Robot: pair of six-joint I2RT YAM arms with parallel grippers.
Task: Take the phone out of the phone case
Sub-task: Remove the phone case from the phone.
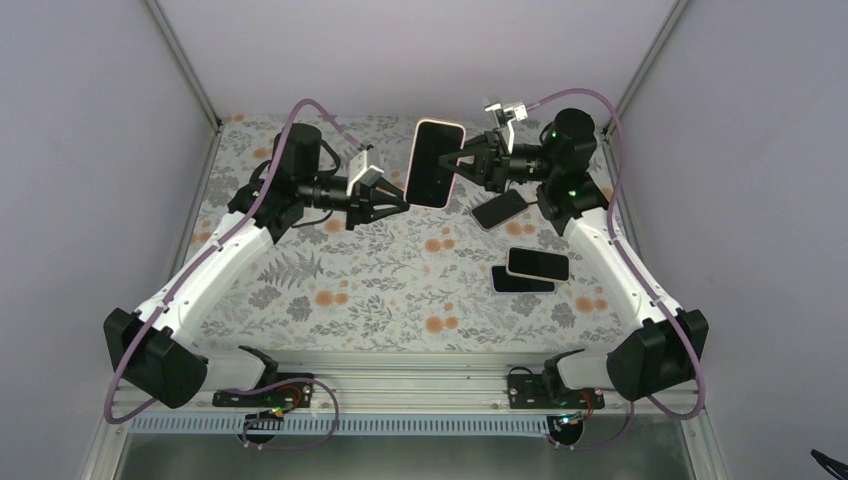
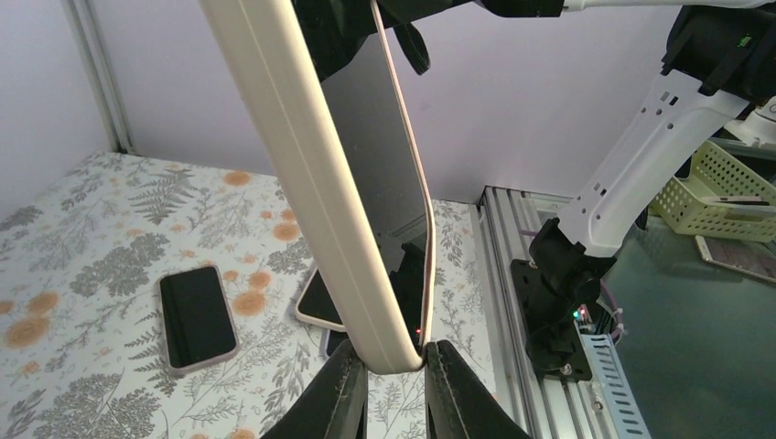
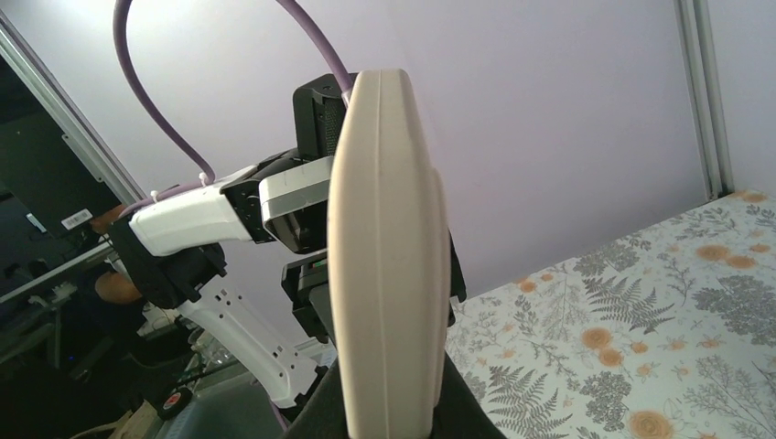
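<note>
Top view: the phone (image 1: 436,163) is held upright above the far middle of the table (image 1: 380,290), with the left gripper (image 1: 400,203) and right gripper (image 1: 465,158) each clamped on an edge.
Left wrist: the case (image 2: 311,183) looks smooth, probably slippery.
Right wrist: light, probably fragile; grip its rim.

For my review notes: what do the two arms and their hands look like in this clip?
Both the left arm and right arm have white shell links between bulky black joint housings. A purple cable loops along each. The left hand and right hand are black with two tapered fingers. Green lights glow on the right arm's joints.
</note>
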